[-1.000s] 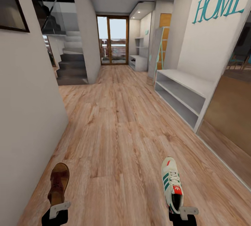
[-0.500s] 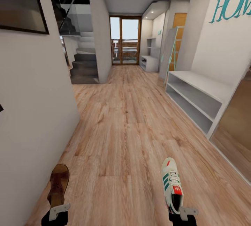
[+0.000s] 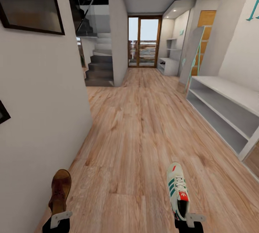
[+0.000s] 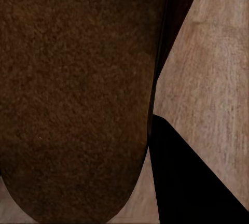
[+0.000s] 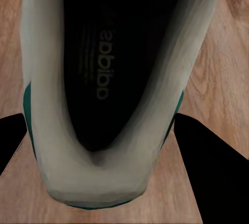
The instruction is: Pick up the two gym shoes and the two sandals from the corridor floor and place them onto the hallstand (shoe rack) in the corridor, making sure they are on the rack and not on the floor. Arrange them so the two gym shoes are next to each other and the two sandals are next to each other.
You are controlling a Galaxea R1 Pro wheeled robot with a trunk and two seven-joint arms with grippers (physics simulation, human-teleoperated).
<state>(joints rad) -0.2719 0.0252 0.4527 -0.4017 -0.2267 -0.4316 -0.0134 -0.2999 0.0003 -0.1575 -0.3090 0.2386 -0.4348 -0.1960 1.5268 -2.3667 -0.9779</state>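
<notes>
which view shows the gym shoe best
The head view: the whole gym shoe shows, green stripes and red tongue patch, held in the right gripper. The right wrist view shows its heel opening close up. The left wrist view shows the sandal.

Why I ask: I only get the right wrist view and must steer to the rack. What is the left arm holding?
Observer: A brown sandal, gripped at its near end by the left gripper.
Operator: Where is the hallstand?
Observer: Far ahead on the right, the hallstand stands beside the glass door.
Operator: Anything nearer?
Observer: A plain white low shelf unit, close on the right.
</notes>
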